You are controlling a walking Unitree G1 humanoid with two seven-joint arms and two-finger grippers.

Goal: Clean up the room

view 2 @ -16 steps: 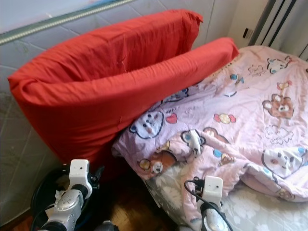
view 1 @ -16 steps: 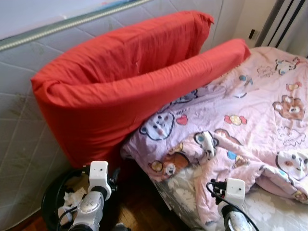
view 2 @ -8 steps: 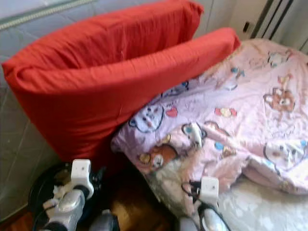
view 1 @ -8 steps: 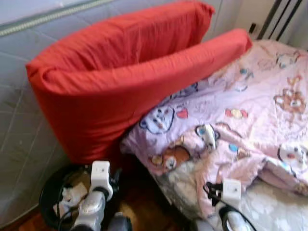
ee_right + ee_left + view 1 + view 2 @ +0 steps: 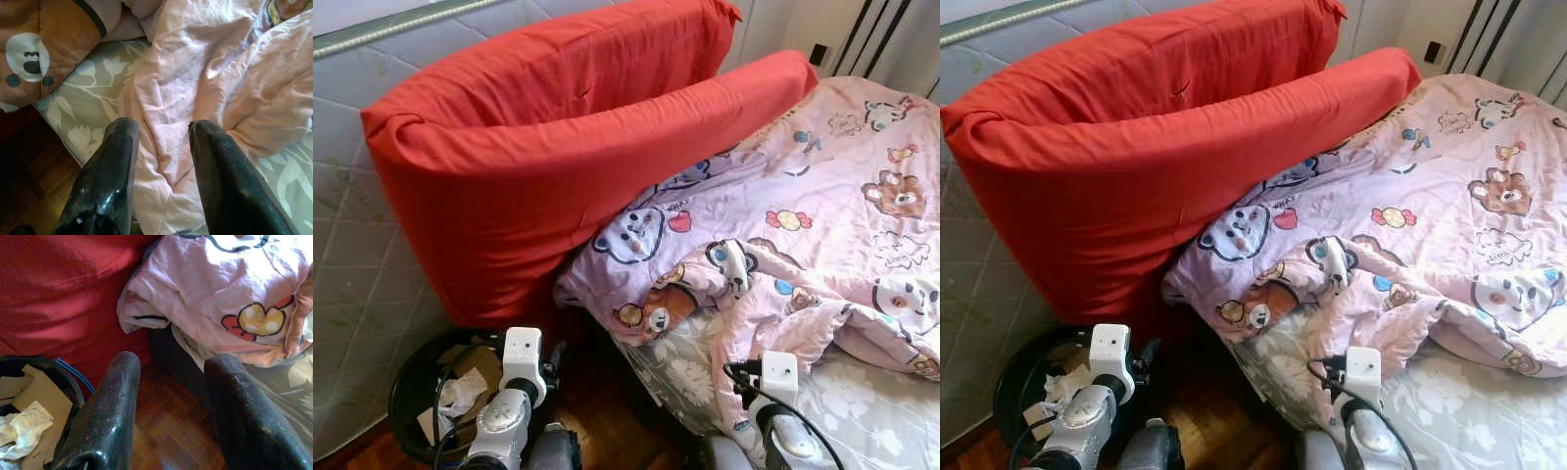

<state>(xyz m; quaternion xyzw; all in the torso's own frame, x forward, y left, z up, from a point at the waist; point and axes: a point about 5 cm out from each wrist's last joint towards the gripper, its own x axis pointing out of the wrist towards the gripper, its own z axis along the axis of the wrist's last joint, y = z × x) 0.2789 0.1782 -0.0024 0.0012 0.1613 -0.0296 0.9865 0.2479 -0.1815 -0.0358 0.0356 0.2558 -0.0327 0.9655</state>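
**Approaching the rumpled bed, nothing yet in hand**

The robot stands at the corner of the bed, so the step looks like the approach to tidying it; the crumpled pink cotton quilt printed with cartoon bears lies bunched over the grey floral-patterned bedsheet, below one big red folded mattress. The right gripper hovers just above a hanging fold of the quilt, fingers apart and empty; the left gripper hangs over the dark wooden parquet floor, likewise spread and empty. Next, I judge, the right must close on that fold. The round black plastic wastebasket holding crumpled paper is cut off; the quilt's far edge runs out of frame.
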